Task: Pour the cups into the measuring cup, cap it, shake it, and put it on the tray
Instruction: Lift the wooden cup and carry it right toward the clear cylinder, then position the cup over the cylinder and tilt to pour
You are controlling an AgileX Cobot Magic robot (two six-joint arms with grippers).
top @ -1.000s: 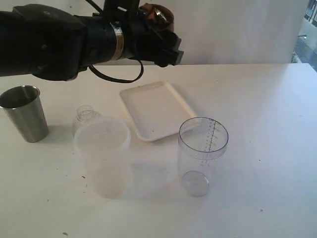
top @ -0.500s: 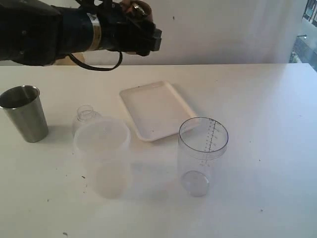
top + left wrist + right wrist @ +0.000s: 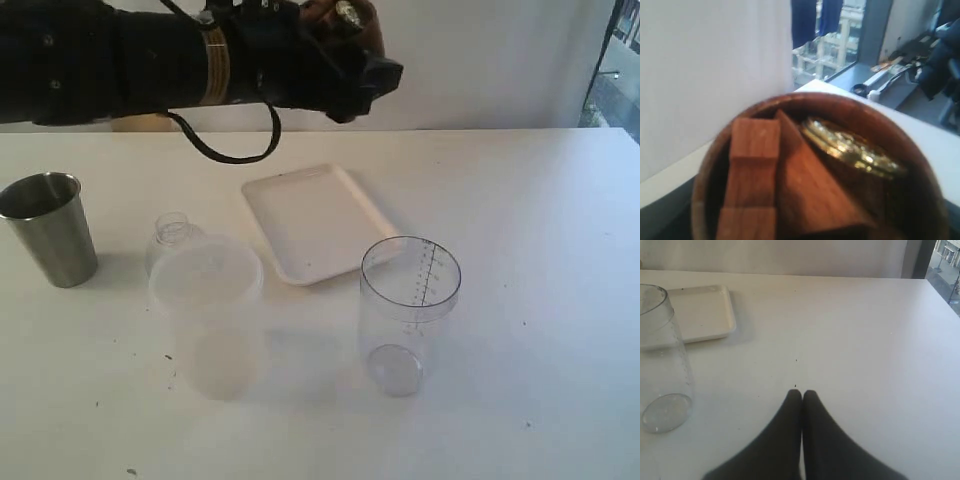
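At the left edge of the desk [image 3: 560, 300] the steel tumbler [image 3: 50, 228] is standing upright and untouched; we are judging that its pour is not yet done. To its right a small clear bottle [image 3: 172, 235] and the frosted container [image 3: 208, 315] are standing close together, the container nearer the front edge. The frosted container is looking much like a target, so a pour could be going into the wrong vessel if we are aiming by shape only.

The tray [image 3: 315, 222] is lying near the middle of the desk. Above its rear edge our left gripper [image 3: 352, 55] is grasping the wooden cup [image 3: 350, 18] high in the air, well apart from the measuring cup [image 3: 408, 312], which is standing upright and uncapped just beside the tray's front right corner.

In the left wrist view the wooden cup is carrying wooden blocks [image 3: 752, 165] and a gold-coloured disc [image 3: 852, 147]. These are loose solid pieces, so we are expecting them to slide out all at once during a tilt. From this height they could be bouncing off the rim, or knocking the light plastic tumbler over. We are thinking the cup must come down near the rim first. The grip on a round body could also be slipping in the tilt.

Our right gripper [image 3: 801, 397] is clenched on nothing, hovering over the desk to the right of the measuring cup, so nothing is steadying that cup.
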